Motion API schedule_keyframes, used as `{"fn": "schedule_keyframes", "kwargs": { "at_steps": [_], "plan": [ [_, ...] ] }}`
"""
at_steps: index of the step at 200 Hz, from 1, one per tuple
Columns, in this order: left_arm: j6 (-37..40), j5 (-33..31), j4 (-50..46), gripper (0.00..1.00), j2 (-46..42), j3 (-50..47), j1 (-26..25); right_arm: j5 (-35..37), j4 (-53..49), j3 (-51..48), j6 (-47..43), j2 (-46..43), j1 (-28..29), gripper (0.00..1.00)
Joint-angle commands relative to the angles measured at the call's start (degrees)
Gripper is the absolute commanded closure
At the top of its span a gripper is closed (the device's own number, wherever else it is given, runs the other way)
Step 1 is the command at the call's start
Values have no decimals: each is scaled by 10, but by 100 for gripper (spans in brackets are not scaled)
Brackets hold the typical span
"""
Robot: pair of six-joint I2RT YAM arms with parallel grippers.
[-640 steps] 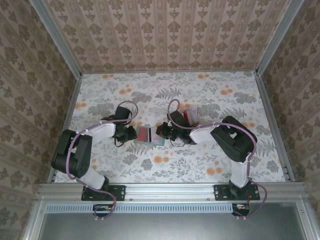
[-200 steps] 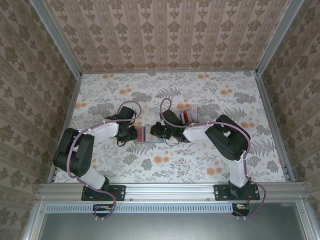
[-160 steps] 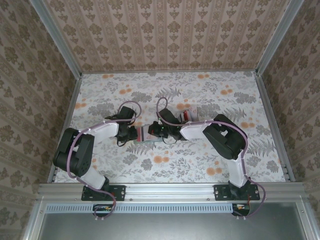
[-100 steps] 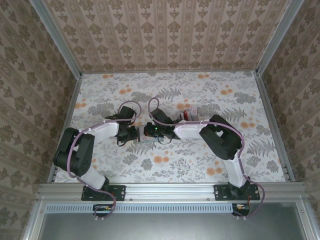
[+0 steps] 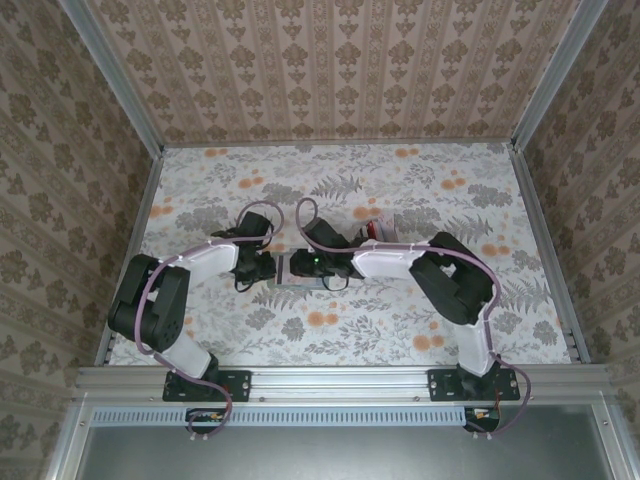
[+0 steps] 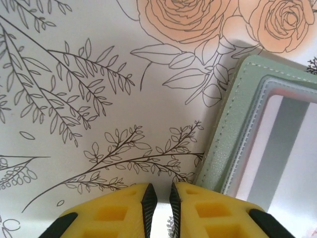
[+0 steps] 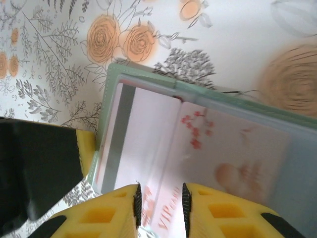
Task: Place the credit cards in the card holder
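a floral tablecloth (image 5: 400, 190) lies between patterned wallpaper walls (image 5: 340, 70) and aluminium rails (image 5: 340, 380).

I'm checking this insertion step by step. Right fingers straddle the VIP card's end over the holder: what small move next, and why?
Probably draw the right gripper straight back a little. Its jaws stand apart, the VIP card lies across the card holder, and its near end sits between them, so backing off should leave it there.

Card holder (image 7: 143, 82) lies on the table (image 5: 400, 330), cards (image 7: 148, 134) inside it; left gripper (image 6: 160, 191) at its left edge, right gripper (image 7: 159, 191) above it.
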Motion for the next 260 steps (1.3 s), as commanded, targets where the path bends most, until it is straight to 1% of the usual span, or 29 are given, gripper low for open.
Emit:
{"fn": "schedule_keyframes", "kwargs": {
  "at_steps": [1, 33, 75, 104, 126, 147, 168, 218, 260],
  "plan": [
    [5, 86, 52, 77, 52, -10, -27, 21, -56, -13, -43, -53, -19, 68],
    [8, 86, 31, 77, 45, 17, -35, 3, -63, -31, -44, -66, -24, 68],
    [11, 68, -20, 77, 18, 65, -58, -45, -19, -59, -16, -47, -40, 67],
    [13, 50, -46, 76, 3, 77, -64, -41, -15, -67, -14, -43, -48, 67],
    [13, 24, -65, 75, -4, 72, -58, -38, -3, -87, -8, -62, -62, 67],
    [8, 35, -53, 75, -15, 62, -48, -31, -17, -95, -18, -80, -77, 67],
    [0, 53, -39, 74, -18, 77, -57, -32, -19, -104, -23, -88, -89, 67],
    [-3, 62, -32, 76, 25, 141, -96, -40, -12, -112, -20, -90, -94, 67],
    [-6, 83, -6, 85, 73, 153, -99, -50, -5, -111, -18, -76, -94, 66]
  ]
}}
